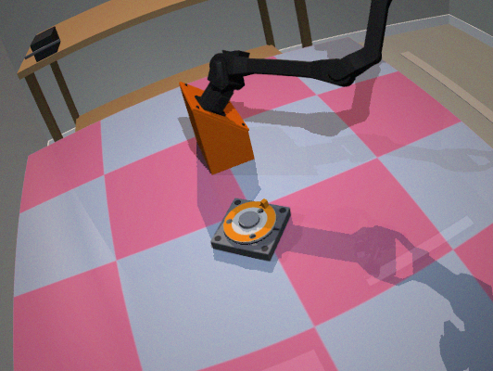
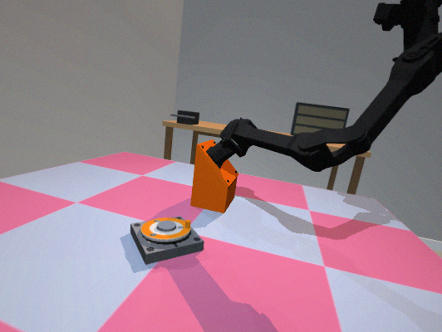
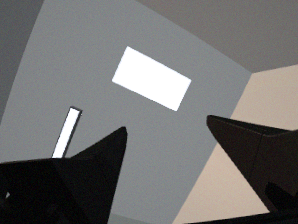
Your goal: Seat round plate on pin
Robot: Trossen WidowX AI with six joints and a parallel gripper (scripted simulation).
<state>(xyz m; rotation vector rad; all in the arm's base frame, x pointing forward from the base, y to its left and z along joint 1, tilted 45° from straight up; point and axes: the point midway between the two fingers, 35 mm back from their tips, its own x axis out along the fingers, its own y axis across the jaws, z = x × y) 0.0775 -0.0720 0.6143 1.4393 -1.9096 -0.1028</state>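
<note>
The round plate (image 1: 270, 220) (image 2: 148, 231), orange with a pale inner ring, sits around the grey post (image 1: 248, 220) (image 2: 166, 226) on the dark square base (image 1: 242, 253) (image 2: 172, 251). It lies flat on the base. The orange tab (image 1: 264, 203) (image 2: 188, 224) is at the plate's back right in the top view and at its right in the exterior view, with a small hole beside it. The pin is hidden. My gripper (image 3: 166, 125) is open and empty, turned towards wall and ceiling, far from the plate.
The arm's orange mount (image 1: 224, 144) (image 2: 209, 187) stands behind the base. The black arm (image 1: 292, 69) (image 2: 274, 143) reaches right and upward, away from the base. A wooden bench (image 1: 116, 23) (image 2: 212, 129) stands beyond the checkered surface.
</note>
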